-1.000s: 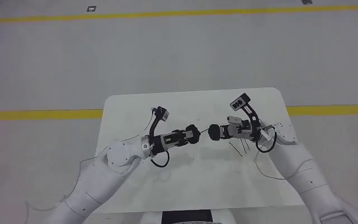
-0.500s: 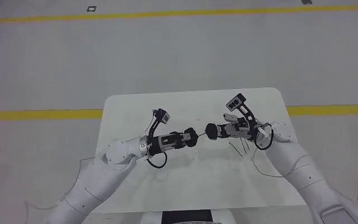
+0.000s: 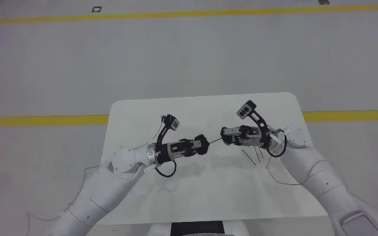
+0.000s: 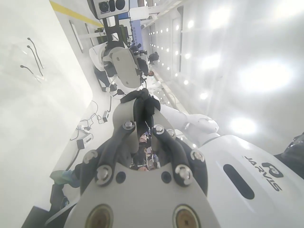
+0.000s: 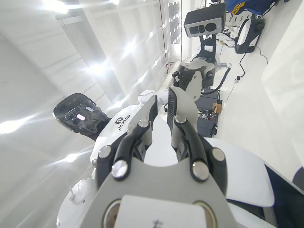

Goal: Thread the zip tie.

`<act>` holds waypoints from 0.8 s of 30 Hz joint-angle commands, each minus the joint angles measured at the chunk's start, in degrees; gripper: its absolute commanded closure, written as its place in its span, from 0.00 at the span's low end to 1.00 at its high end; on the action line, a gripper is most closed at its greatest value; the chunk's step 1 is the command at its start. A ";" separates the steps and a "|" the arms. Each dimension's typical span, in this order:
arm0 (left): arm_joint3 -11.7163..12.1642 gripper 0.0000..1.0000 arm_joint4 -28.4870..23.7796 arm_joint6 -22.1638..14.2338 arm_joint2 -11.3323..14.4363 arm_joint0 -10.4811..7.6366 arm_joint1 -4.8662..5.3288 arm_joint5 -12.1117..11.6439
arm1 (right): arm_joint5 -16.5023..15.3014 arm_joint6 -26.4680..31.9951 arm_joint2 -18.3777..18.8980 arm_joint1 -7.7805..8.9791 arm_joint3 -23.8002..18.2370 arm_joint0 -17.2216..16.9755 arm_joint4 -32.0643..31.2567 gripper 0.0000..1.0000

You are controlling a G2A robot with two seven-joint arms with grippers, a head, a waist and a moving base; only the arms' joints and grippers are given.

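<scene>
Black zip tie [image 3: 214, 141] is spanning above the table [image 3: 195, 194] from my left gripper [image 3: 205, 142], clenching one end, to my right gripper [image 3: 224, 135], jaws standing slightly parted at the other.

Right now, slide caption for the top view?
Left claw and right claw meet over the table, a zip tie between them, spare ties nearby.

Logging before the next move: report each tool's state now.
Left tool: closed on the zip tie.
Right tool: open, nothing between its pads.
</scene>
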 commanded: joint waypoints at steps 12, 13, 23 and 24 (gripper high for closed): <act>0.00 1.00 0.00 0.00 0.00 0.00 0.00 0.00 | -0.84 0.00 -3.04 0.87 0.03 1.45 0.58 0.90; 0.00 1.00 0.00 0.00 0.00 0.00 0.00 0.00 | -0.98 0.00 -3.30 0.97 -0.02 1.57 0.56 0.90; 0.00 1.00 0.00 0.00 0.00 0.00 0.00 0.00 | -1.83 0.00 -5.05 1.68 -0.08 2.40 1.59 1.00; 0.00 1.00 0.00 0.00 0.00 0.00 0.00 0.00 | -1.92 0.00 -5.19 1.73 -0.06 2.47 1.71 1.00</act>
